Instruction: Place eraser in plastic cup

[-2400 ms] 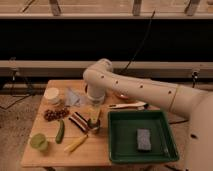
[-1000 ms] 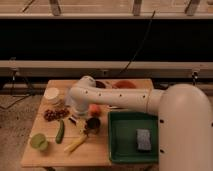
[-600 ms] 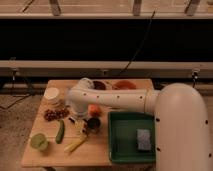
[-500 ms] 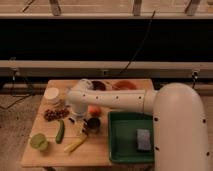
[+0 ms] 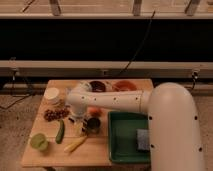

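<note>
My arm reaches from the right across the wooden table (image 5: 100,152). Its wrist bends down over the left middle of the table. The gripper (image 5: 76,118) points down at the tabletop, between the grapes and the small metal cup (image 5: 93,124). The eraser shows only in part; the rest of it is covered by the gripper and wrist. The pale lime-green plastic cup (image 5: 39,142) stands upright at the front left corner, well to the left of and in front of the gripper.
A white tub (image 5: 51,94) and grapes (image 5: 55,114) are at the left. A cucumber (image 5: 60,131) and a banana (image 5: 75,145) lie in front. An orange fruit (image 5: 94,111) sits under the arm. A green tray (image 5: 125,125) holds a grey-blue sponge (image 5: 143,139). Two bowls stand at the back.
The arm has swung left and lowered. The gripper has come down over the spot where the striped eraser lay, and the eraser is now partly covered. In the last half second little has moved.
</note>
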Controlling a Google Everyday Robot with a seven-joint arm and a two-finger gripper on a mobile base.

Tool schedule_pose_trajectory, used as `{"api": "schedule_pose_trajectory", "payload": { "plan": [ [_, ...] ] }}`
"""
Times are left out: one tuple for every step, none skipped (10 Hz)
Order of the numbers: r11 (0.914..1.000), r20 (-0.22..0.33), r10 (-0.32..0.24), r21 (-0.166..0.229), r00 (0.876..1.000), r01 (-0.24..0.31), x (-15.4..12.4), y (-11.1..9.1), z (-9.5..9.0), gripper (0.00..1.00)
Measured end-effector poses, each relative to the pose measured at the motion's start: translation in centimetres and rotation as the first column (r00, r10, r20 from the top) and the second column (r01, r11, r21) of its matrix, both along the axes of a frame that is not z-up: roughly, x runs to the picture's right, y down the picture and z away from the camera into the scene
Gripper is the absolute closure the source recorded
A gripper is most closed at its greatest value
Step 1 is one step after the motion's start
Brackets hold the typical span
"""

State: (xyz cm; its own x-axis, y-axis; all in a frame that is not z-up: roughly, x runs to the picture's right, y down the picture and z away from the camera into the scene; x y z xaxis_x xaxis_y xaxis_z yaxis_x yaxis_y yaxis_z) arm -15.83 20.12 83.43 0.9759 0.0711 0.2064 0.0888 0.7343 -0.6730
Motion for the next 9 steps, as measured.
{"api": "schedule_pose_trajectory", "payload": {
  "plan": [
    [1.0000, -0.007, 0.007, 0.001, 1.000, -0.007, 0.1, -0.2, 0.3, 0.20],
    [0.9999, -0.018, 0.015, 0.000, 1.000, -0.015, 0.3, -0.3, 0.7, 0.20],
    [0.9998, -0.027, 0.019, 0.000, 0.999, -0.019, 0.6, -0.3, 0.9, 0.20],
    [0.9998, -0.034, 0.018, 0.001, 0.999, -0.018, 0.7, -0.2, 1.1, 0.20],
    [0.9999, -0.040, 0.015, 0.004, 0.999, -0.015, 0.7, 0.0, 1.3, 0.20],
    [0.9999, -0.044, 0.011, 0.009, 0.999, -0.010, 0.7, 0.2, 1.5, 0.25],
    [0.9999, -0.047, 0.011, 0.013, 0.999, -0.010, 0.7, 0.3, 1.5, 0.34],
    [0.9999, -0.048, 0.010, 0.014, 0.999, -0.009, 0.8, 0.4, 1.5, 0.42],
    [0.9997, -0.046, 0.008, 0.023, 0.999, -0.007, 0.9, 0.4, 1.6, 0.54]
  ]
}}
